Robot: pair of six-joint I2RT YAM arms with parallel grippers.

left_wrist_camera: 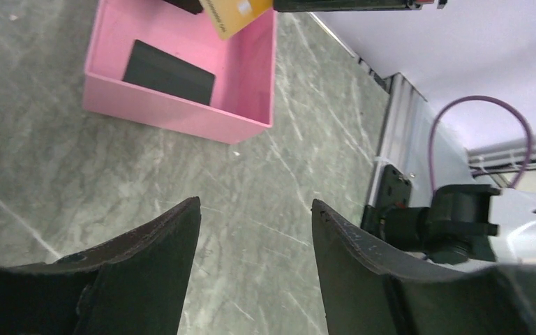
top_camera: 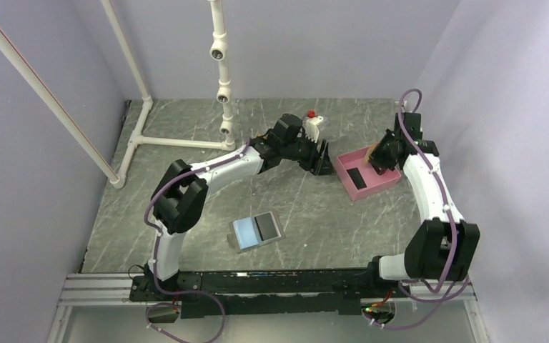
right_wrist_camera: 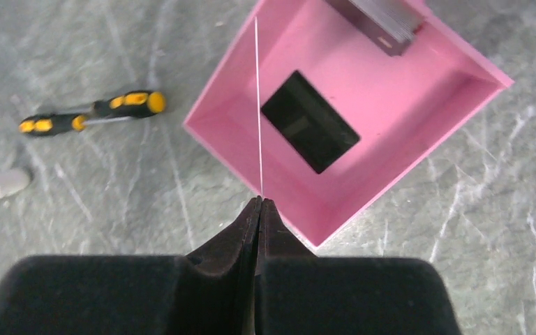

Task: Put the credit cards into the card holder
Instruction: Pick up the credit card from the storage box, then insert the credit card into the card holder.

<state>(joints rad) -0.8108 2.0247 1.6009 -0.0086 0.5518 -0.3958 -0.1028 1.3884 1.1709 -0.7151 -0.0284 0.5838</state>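
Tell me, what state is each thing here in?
Left fingers: open, empty.
Right fingers: shut on tan card held in the air.
Card holder: lying open, dark card inside.
Pink tray: holds one black card lying flat.
Screwdriver: lying on the table.

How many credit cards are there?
2 clearly: dark card flat in the pink tray, tan card pinched by the right gripper above it. A dark patch in the card holder may be another.

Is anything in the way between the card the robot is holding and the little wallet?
Nothing visible sits on the table between them. The right gripper pinches the tan card above the pink tray, and the card holder lies open nearer the robot. Only the open left gripper hangs close beside that path.
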